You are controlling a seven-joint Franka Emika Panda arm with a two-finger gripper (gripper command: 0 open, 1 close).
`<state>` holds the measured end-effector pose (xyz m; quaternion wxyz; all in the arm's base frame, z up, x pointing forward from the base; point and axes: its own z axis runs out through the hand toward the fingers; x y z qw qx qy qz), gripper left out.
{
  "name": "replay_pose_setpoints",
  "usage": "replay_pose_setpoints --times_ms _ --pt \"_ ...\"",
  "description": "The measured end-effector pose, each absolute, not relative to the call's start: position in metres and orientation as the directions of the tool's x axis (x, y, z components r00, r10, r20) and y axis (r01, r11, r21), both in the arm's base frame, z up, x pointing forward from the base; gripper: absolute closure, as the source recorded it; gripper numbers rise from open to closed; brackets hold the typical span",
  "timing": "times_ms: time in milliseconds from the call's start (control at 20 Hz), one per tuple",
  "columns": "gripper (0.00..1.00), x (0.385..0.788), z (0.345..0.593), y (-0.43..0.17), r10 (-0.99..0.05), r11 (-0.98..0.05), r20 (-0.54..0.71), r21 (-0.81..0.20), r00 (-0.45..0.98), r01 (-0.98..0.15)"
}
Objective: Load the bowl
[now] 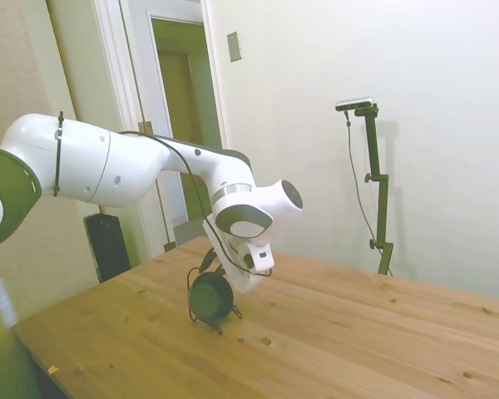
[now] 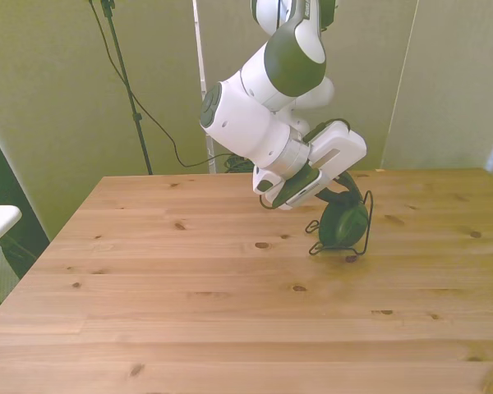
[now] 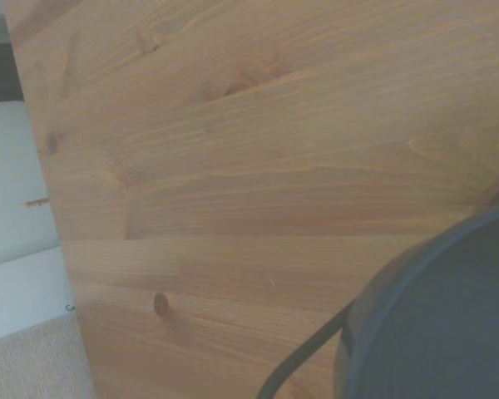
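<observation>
Side view: wooden table (image 1: 333,341), pale planks with knots, light wall behind, a white-framed doorway at back left. Dark green bowl (image 1: 210,296) stands on edge in a thin black wire rack (image 1: 224,317), roughly mid-table toward the near-left side. It looks round, matte, dark. Gripper (image 1: 224,278) sits right at the bowl's upper edge; its fingers are hidden behind the hand body, so I cannot tell whether they are spread or closed, or gripping.

Front view: same table (image 2: 189,312), yellow-green walls behind. Bowl (image 2: 343,224) is tilted up on its side in the rack (image 2: 363,234), toward the front view's right, on the far half of the table. Gripper (image 2: 333,197) is pressed in above it, fingers again hidden.

Wrist view: close-up of wood grain (image 3: 233,166), blurred. The bowl's dark rounded rim (image 3: 449,324) fills one corner, with a black wire of the rack (image 3: 303,357) beside it. Pale floor shows past the table edge.
</observation>
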<state>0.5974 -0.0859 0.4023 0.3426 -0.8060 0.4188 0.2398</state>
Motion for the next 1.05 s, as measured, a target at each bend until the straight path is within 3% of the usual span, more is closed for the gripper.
replay_pose_setpoints --times_ms 200,450,800,900,1050 --pt "0.0 0.595 0.412 -0.081 -0.542 -0.421 -0.667 -0.311 0.511 -0.852" --pt "0.0 0.587 0.444 -0.075 -0.659 -0.412 -0.587 -0.241 0.47 -0.879" --pt "0.0 0.531 0.514 -0.043 -0.841 -0.424 -0.283 -0.185 0.462 -0.886" --pt "0.0 0.505 0.522 -0.033 -0.869 -0.428 -0.185 -0.185 0.459 -0.885" --pt "0.0 0.471 0.512 -0.017 -0.891 -0.438 -0.039 -0.177 0.451 -0.881"
